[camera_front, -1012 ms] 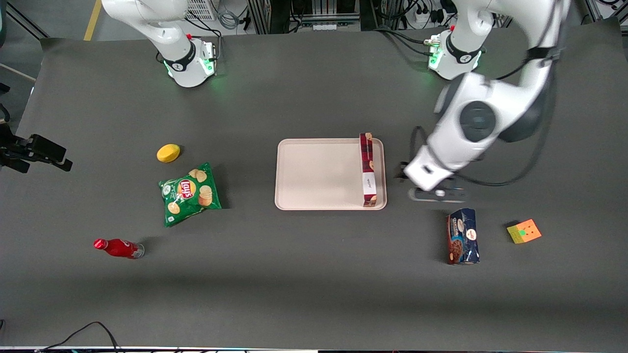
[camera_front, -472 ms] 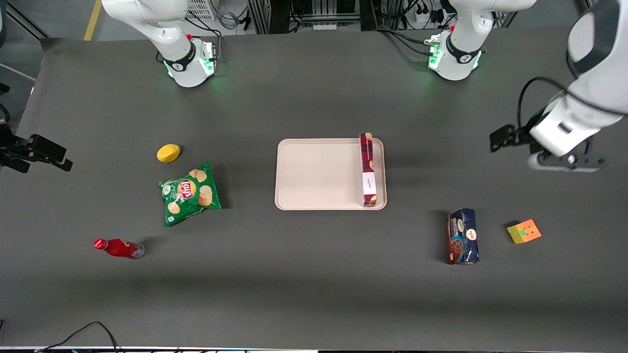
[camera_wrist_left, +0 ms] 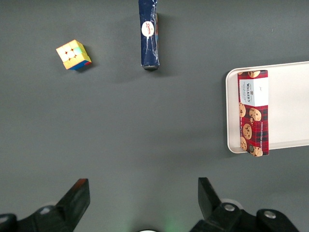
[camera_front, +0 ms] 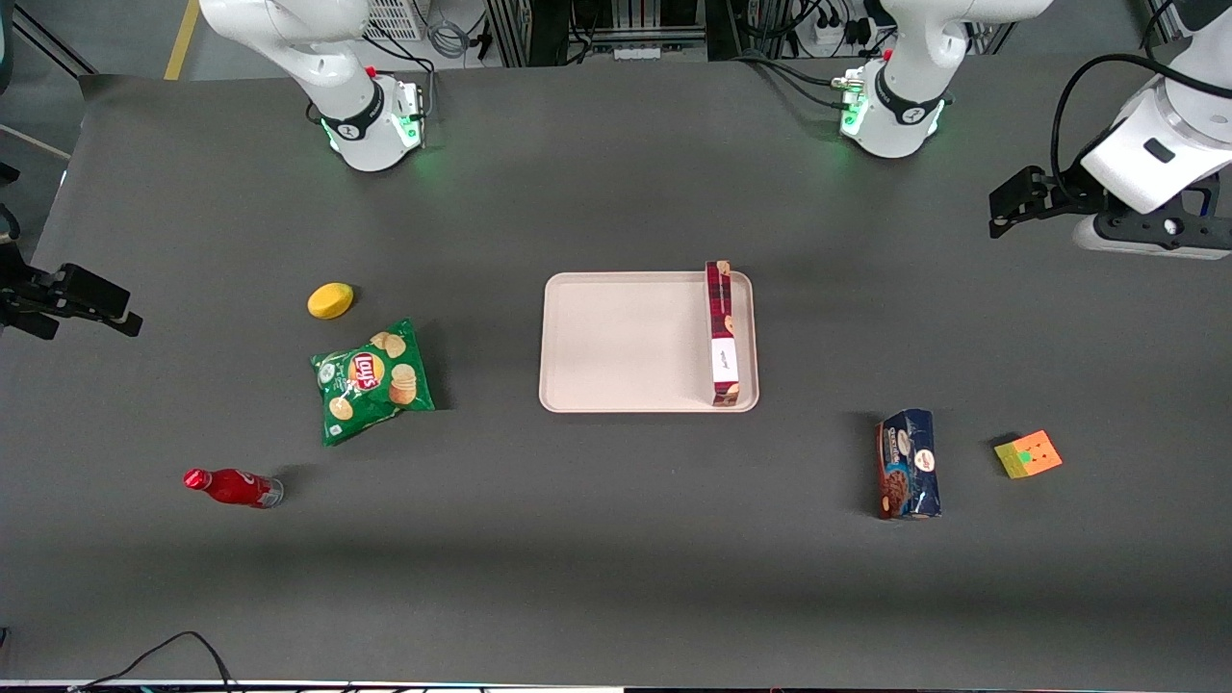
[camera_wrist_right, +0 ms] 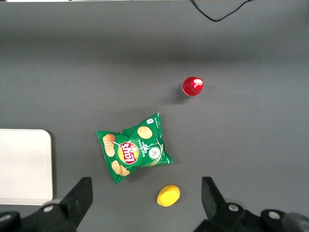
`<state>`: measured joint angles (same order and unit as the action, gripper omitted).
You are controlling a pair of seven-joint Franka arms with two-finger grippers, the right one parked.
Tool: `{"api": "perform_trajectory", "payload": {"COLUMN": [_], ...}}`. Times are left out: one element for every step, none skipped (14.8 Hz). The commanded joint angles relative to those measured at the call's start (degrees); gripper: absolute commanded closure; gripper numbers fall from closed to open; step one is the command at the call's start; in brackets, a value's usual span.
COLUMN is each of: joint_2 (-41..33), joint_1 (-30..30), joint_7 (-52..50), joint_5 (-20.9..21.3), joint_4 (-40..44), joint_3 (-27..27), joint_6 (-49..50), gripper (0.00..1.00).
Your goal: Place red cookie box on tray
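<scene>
Box [camera_front: 722, 332] rests on tray [camera_front: 626, 342] — end effector [camera_wrist_left: 142, 193] well apart, spread.

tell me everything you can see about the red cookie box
The red cookie box is a long slim dark-red tartan carton printed with golden cookies and a white label panel. It looks like cardboard, closed and undamaged. It lies flat in the tray along the short rim nearer the working arm, one end slightly overhanging the rim farther from the front camera. Nothing else touches it; the gripper is open, well away toward the working arm's end.

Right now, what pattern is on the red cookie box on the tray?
Dark-red tartan with golden cookies and a white label panel, on the red cookie box; clearest in the left wrist view.
</scene>
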<state>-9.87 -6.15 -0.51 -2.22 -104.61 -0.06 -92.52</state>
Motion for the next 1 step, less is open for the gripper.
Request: {"api": "perform_trajectory", "payload": {"joint_2": [-0.77], "joint_1": [0.17], "joint_7": [0.95], "joint_5": [0.90], "joint_4": [-0.86], "joint_3": [-0.47], "joint_6": [0.15], "gripper": [0.00]}}
